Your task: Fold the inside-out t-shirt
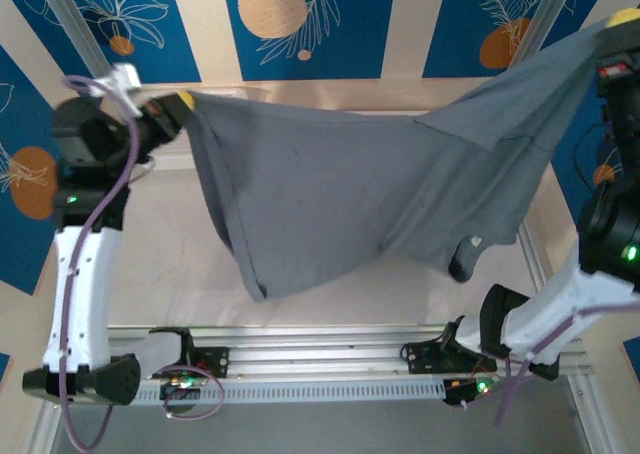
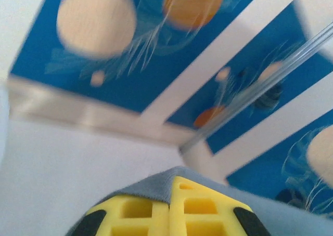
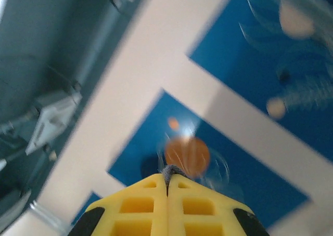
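- Two robot arms hold the inside-out t-shirt (image 1: 340, 204) aloft above the table (image 1: 150, 264), stretched like a banner between them, its lower edge sagging free towards the tabletop.
- The step in hand looks like the spread-out before the first fold: the garment is lifted and pulled wide, not yet laid flat.
- The left gripper (image 1: 183, 103), at the left rear, is clamped on one corner of the cloth; the wrist view shows grey fabric pinched between its yellow fingers (image 2: 197, 210).
- The right gripper (image 1: 622, 19), raised higher at the far right, is likewise closed on a tuft of the fabric.
- Both arms reach up and outward, with the wrists turned towards the patterned wall (image 1: 400, 24).
- The next move likely calls for lowering both arms together and draping the shirt flat under even tension.
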